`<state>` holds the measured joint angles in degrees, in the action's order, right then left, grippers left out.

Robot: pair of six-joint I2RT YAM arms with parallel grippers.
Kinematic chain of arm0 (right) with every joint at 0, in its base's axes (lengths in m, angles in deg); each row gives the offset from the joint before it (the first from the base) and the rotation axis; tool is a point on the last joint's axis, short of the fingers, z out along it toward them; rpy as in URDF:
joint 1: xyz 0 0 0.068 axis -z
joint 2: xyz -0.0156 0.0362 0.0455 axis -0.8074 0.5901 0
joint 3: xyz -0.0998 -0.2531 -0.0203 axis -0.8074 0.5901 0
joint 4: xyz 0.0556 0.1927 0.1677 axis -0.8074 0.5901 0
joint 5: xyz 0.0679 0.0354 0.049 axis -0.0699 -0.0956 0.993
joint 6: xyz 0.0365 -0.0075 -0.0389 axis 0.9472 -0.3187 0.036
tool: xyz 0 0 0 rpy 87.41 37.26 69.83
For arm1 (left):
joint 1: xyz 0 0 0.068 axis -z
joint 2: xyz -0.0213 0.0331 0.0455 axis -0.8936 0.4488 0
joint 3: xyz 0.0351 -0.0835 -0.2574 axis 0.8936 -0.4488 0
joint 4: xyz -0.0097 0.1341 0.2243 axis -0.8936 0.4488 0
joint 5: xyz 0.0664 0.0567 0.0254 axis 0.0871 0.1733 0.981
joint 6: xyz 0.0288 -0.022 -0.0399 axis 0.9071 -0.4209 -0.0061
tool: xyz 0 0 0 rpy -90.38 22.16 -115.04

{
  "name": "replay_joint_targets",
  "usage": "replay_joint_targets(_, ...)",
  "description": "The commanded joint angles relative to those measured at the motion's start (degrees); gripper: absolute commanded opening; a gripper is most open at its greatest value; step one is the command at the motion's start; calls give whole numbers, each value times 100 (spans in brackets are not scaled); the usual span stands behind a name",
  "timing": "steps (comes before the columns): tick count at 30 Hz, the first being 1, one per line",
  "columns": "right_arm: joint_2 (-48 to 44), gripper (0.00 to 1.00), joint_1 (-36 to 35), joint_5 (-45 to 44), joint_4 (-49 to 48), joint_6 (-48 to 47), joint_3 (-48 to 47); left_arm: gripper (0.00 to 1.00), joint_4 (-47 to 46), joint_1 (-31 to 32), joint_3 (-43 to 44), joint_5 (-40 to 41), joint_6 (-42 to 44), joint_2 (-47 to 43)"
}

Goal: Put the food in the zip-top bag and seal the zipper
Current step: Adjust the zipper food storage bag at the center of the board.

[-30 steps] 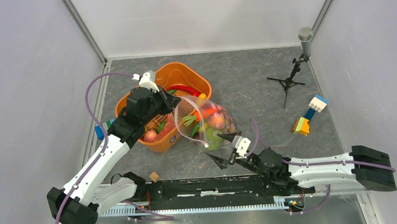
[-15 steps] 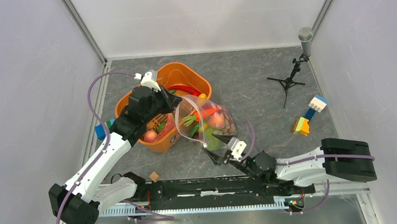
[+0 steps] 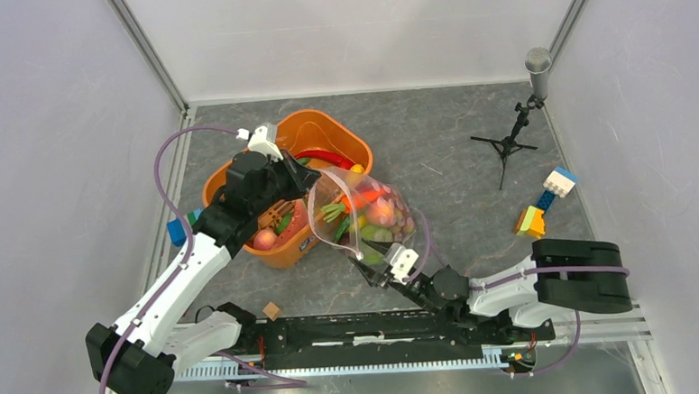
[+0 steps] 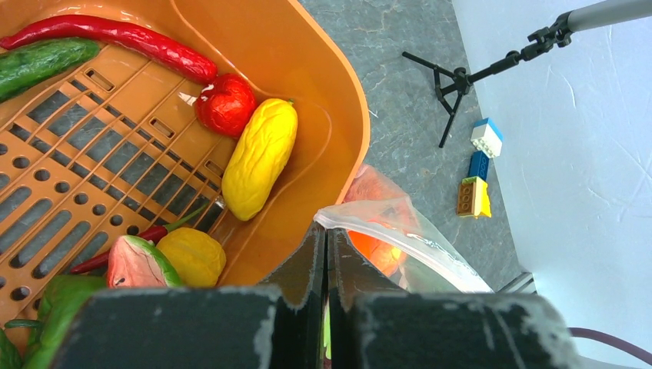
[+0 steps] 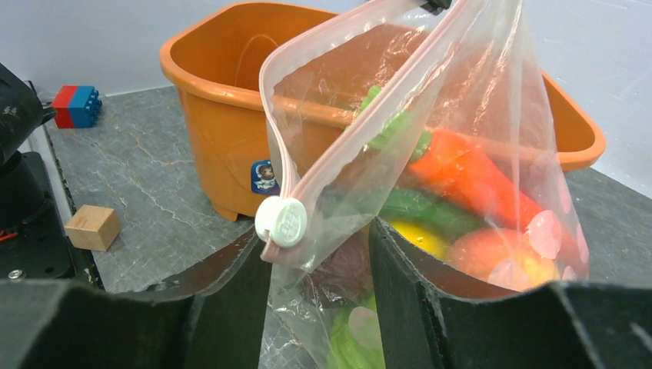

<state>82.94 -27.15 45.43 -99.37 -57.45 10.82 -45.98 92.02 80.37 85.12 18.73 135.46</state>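
**Bag's loaded up but the mouth is wide open, both arms on it**

The zip-top bag (image 3: 365,216) sits on the table (image 3: 471,182), right up against the near-right side of the orange tub (image 3: 324,126). It's held upright with its mouth gaping. There's food (image 5: 469,173) inside it: an orange piece, some green bits, a yellow one and a peachy one. The zipper (image 5: 266,131) isn't sealed; the pink strip loops around the open mouth. The white round slider (image 5: 281,221) sits at the low end of the strip, on the side nearest the right arm.

The left gripper (image 4: 324,250) has its jaws pressed together, pinching the bag's top edge up over the tub's rim. The right gripper (image 5: 315,238) is raised well above the table. Its fingers are spread on either side of the bag's lower corner, just under the slider. I can't tell if they're actually pressing the plastic.

The tub has more food in it: a red chilli (image 4: 115,34), a round red piece (image 4: 224,104), a lumpy yellow one (image 4: 260,157) and a green cucumber-looking thing (image 4: 38,61).

Further out, there's a wooden cube (image 5: 92,227) near the front rail and a red-and-blue block (image 5: 77,105) left of the tub. A mic on a little tripod (image 3: 538,62) stands back right, with a cluster of coloured blocks (image 3: 545,200) by the right wall.
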Motion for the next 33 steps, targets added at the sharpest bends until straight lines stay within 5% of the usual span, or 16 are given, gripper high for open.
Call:
replay_joint_targets(1,291,52,-31,-188,-778,-199,-156,2,-163,-18,242,17,-142,-95)
replay_joint_targets(13,555,29,-31,-383,-1328,-347,-212,2,-85,-17,264,17,-118,-165)
replay_joint_targets(20,404,0,-32,-515,-1304,-278,-76,2,-62,-14,234,105,-109,-249)
replay_joint_targets(22,210,0,-31,-586,-1292,-268,32,2,-81,-21,224,115,-92,-265)
replay_joint_targets(33,-2501,0,-21,-643,2998,2,-303,2,224,-20,521,233,438,-412)
